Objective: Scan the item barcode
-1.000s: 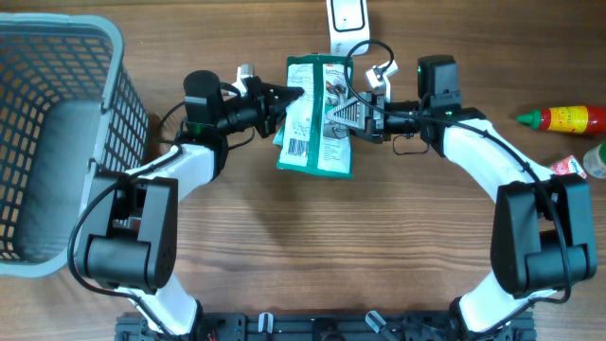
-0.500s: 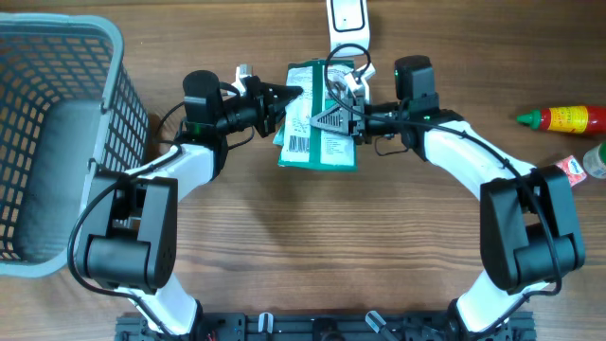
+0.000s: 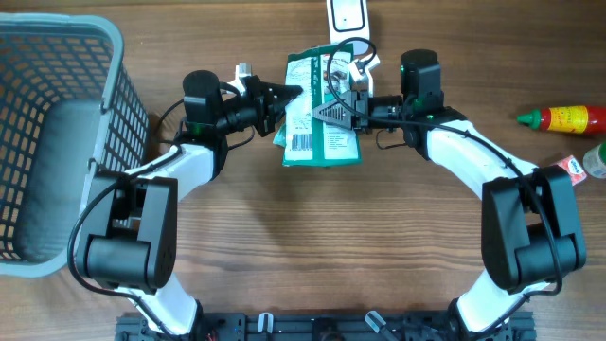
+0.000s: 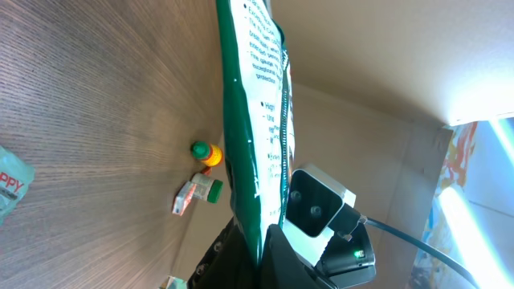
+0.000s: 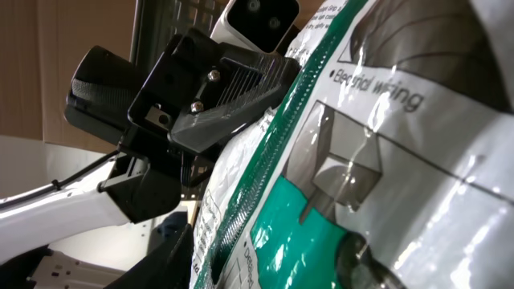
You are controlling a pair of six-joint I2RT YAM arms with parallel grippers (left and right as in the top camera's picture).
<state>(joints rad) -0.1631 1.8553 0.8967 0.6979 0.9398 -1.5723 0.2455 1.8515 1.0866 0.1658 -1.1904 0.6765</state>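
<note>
A green and white packet (image 3: 322, 133) hangs above the table's far middle, held by the left arm. Its barcode (image 3: 301, 144) faces up near the lower left corner. My left gripper (image 3: 294, 95) is shut on the packet's left edge. In the left wrist view the packet (image 4: 249, 120) rises edge-on from the closed jaws. My right gripper (image 3: 333, 112) is closing on the packet's right half. The crinkled packet (image 5: 385, 160) fills the right wrist view, and its own fingers are mostly hidden behind it.
A white scanner-like device (image 3: 347, 17) lies at the far edge, just beyond the packet. A grey mesh basket (image 3: 104, 57) stands at the left. At the right edge are a red sauce bottle (image 3: 568, 118), a small sachet (image 3: 568, 166) and a green-capped bottle (image 3: 597, 159).
My right gripper moved in from the right and is closing on the packet's right half. The packet shifted slightly right and tilted. The left arm stayed put.
</note>
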